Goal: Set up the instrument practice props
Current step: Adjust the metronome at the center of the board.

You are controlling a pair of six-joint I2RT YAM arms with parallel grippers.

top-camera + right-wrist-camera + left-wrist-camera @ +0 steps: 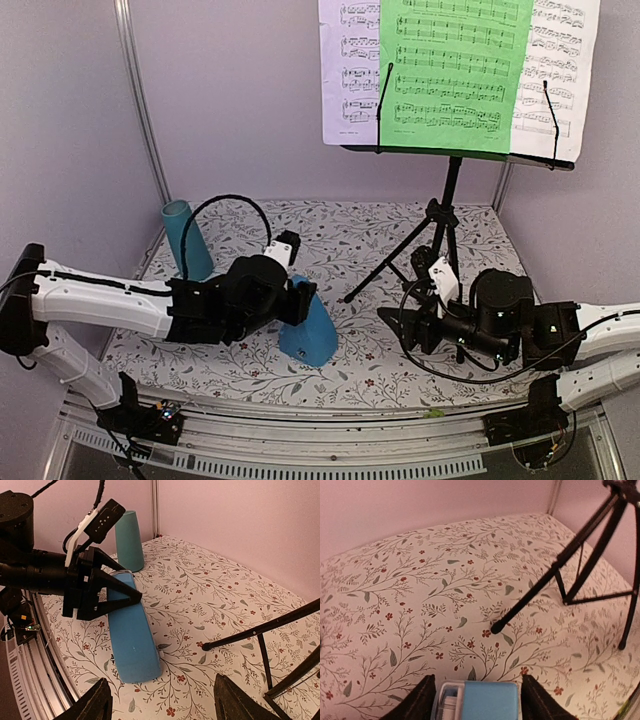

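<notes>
While the blue metronome point(132, 645) is standing on the floral table point(350, 240), front-left, the left gripper point(477, 700) is letting go of its narrow top, seemingly placing it (music stand point(447, 215) already carrying its pages point(455, 70)); the right gripper point(160, 705) is idling open, empty. Next is likely backing away from the metronome.

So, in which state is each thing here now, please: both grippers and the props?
left gripper: letting go of the metronome, at its top.
right gripper: open, empty, well above the table, beside the stand.
metronome: on the table, being released at the top.
stand: upright, legs spread, carrying the pages.
pages: on the stand's desk, behind two wire clips.
cup: standing at the back left, untouched.
</notes>
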